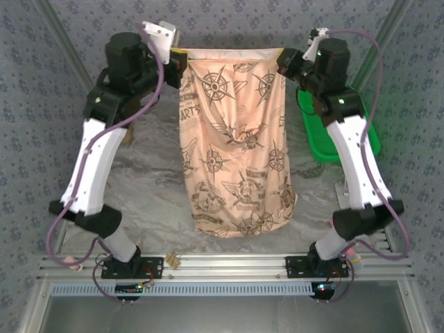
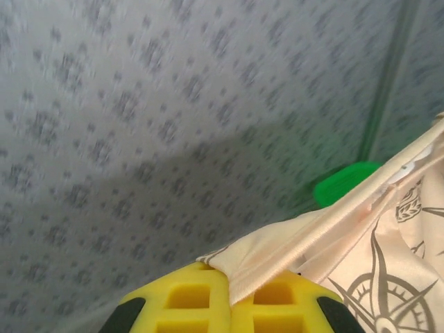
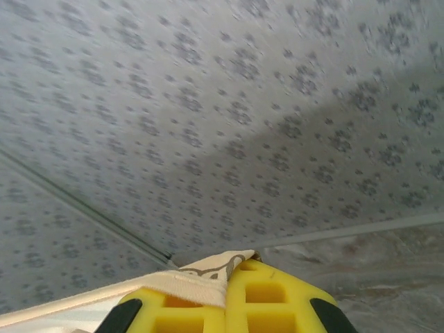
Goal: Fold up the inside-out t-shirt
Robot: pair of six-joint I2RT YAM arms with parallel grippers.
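- My left gripper [image 1: 182, 55] pinches the corner of the inside-out t-shirt [image 1: 236, 146] farther from the green basket [image 1: 326, 142].
- My right gripper [image 1: 284, 61] pinches the corner nearer it.

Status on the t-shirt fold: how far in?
Done: t-shirt lifted, left pincer and right pincer each shut on a top corner. In hand: it hangs stretched between them over the table. Left: no fold made yet; laying flat and every fold remain.
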